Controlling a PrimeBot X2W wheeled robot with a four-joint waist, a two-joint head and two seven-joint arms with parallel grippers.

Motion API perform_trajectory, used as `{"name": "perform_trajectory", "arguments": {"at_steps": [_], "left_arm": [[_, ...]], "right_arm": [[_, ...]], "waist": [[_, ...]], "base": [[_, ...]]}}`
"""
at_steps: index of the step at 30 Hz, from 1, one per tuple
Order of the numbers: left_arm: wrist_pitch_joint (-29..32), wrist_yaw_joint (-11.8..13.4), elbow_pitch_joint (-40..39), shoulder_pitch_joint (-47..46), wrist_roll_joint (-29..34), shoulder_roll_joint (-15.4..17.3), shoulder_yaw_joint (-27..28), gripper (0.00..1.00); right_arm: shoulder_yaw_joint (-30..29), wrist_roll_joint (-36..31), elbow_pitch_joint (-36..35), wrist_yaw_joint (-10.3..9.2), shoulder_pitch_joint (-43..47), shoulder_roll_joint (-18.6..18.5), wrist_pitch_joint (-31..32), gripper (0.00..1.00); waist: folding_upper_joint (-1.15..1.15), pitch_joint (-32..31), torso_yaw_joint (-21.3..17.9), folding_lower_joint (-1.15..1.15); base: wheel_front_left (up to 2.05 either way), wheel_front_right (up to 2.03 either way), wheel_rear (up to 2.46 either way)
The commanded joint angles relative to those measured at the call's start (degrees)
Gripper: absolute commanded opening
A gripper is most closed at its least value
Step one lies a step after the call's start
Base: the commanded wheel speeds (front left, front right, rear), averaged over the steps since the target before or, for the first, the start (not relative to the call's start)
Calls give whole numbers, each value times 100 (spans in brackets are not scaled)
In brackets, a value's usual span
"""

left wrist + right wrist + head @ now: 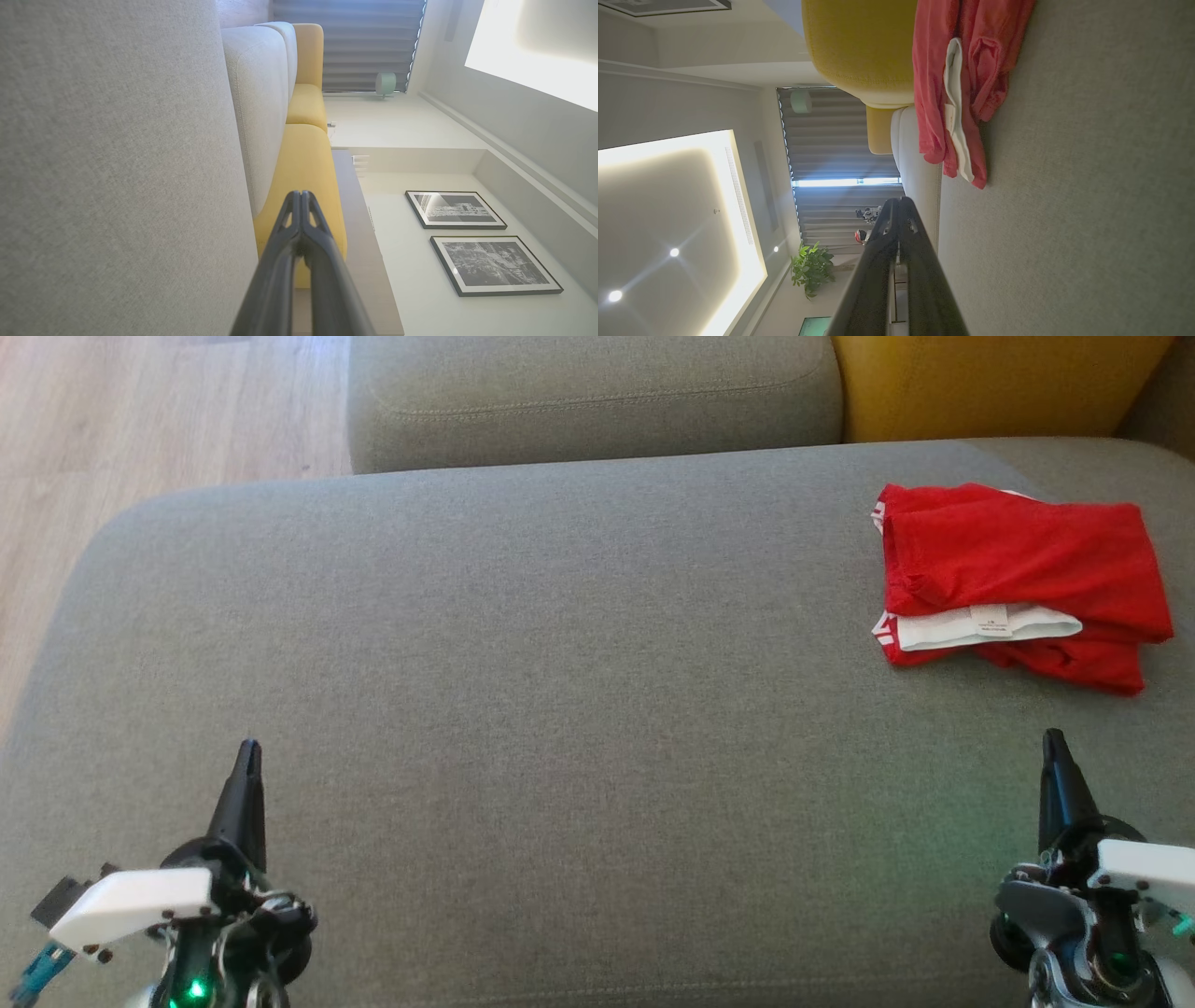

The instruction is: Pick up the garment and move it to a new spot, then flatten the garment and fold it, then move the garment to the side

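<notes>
The garment [1018,560] lies folded at the far right of the grey seat cushion [560,644]: a red bundle with a white panel and a small white label on its near side. In the right wrist view the garment [971,56] rests on the cushion ahead of the fingers. My left gripper [248,749] hovers at the lower left, shut with nothing in it, far from the garment. My right gripper [1053,737] is shut and empty at the lower right, a short way in front of the bundle. Both wrist views show closed fingertips, left gripper [300,193] and right gripper [899,200].
A grey back cushion [588,392] and a yellow cushion [990,383] stand behind the seat. Wooden floor [140,420] lies beyond the seat's left edge. The seat's rounded left corner drops off near my left arm.
</notes>
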Motion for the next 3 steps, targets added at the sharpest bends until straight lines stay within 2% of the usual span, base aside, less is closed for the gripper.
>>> {"name": "perform_trajectory", "arguments": {"at_steps": [1,3], "left_arm": [[41,-41,-149,-315,27,55,237,0],[43,-41,-149,-315,29,54,238,0]], "right_arm": [[120,38,-178,-4,-298,-44,35,0],[120,37,-178,-4,-298,-44,36,0]], "waist": [[0,0,0,0],[0,0,0,0]], "base": [[0,0,0],[0,0,0]]}}
